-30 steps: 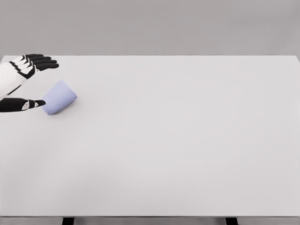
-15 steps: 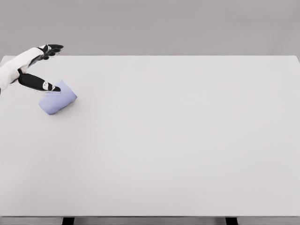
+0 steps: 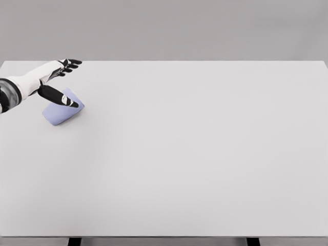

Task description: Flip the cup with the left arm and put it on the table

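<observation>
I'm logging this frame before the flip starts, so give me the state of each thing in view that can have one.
cup: lying on its side on the table, not grasped.
left hand: open, fingers spread above the cup, thumb across its upper side.
table: holds only the cup, near its far left corner.
right hand: not in view.

white table (image 3: 205, 154), plain grey wall (image 3: 179, 28)
</observation>
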Motion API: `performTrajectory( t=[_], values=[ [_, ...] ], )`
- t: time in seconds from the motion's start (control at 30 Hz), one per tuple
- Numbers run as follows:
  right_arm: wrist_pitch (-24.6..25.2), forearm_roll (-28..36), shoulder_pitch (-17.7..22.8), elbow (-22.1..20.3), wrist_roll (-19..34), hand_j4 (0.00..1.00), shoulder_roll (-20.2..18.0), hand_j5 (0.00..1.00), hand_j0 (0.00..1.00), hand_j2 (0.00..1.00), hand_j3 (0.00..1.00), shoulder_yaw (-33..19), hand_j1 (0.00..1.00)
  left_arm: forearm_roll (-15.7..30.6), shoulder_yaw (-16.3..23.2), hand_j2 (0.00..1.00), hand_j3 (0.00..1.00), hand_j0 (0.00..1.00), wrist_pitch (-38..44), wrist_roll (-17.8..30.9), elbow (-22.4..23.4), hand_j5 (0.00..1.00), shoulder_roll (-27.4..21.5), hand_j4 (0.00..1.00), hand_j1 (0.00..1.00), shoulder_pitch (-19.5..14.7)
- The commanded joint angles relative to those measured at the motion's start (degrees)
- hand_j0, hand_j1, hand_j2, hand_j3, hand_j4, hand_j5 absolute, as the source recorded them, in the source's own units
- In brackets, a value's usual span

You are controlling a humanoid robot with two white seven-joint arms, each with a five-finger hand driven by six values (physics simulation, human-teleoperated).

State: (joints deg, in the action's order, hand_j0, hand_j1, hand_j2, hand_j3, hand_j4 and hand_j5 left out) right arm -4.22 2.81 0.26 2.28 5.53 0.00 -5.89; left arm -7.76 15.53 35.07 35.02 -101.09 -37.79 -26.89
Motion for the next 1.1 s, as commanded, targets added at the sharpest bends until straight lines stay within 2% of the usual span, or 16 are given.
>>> performTrajectory(
  t=[0.0, 0.37, 0.63, 0.83, 1.07],
  values=[
    [0.00, 0.00, 0.00, 0.00, 0.01, 1.00, 0.00, 1.00, 1.00, 1.00, 1.00, 0.00, 1.00, -2.09, 0.99, 1.00, 1.00, 1.00, -0.07, -0.02, 0.28, 1.00, 0.00, 1.00, 1.00, 0.00],
    [0.00, 0.00, 0.00, 0.00, 0.01, 1.00, 0.00, 1.00, 1.00, 1.00, 1.00, 0.00, 1.00, -2.70, 1.43, 1.00, 1.00, 1.00, -0.07, -0.02, 2.83, 1.00, 0.53, 1.00, 1.00, -0.09],
    [0.00, 0.00, 0.00, 0.00, 0.01, 1.00, 0.00, 1.00, 1.00, 1.00, 1.00, 0.00, 1.00, -2.97, 1.25, 1.00, 1.00, 1.00, -0.07, -0.02, 7.66, 1.00, 0.44, 1.00, 1.00, -0.44],
    [0.00, 0.00, 0.00, 0.00, 0.01, 1.00, 0.00, 1.00, 1.00, 1.00, 1.00, 0.00, 1.00, -2.97, 1.16, 1.00, 1.00, 1.00, -0.07, -0.02, 7.75, 1.00, 0.61, 1.00, 1.00, -0.18],
    [0.00, 0.00, 0.00, 0.00, 0.01, 1.00, 0.00, 1.00, 1.00, 1.00, 1.00, 0.00, 1.00, -3.05, 1.25, 1.00, 1.00, 1.00, -0.07, -0.02, 11.53, 1.00, 1.23, 1.00, 1.00, -0.35]
  ],
)
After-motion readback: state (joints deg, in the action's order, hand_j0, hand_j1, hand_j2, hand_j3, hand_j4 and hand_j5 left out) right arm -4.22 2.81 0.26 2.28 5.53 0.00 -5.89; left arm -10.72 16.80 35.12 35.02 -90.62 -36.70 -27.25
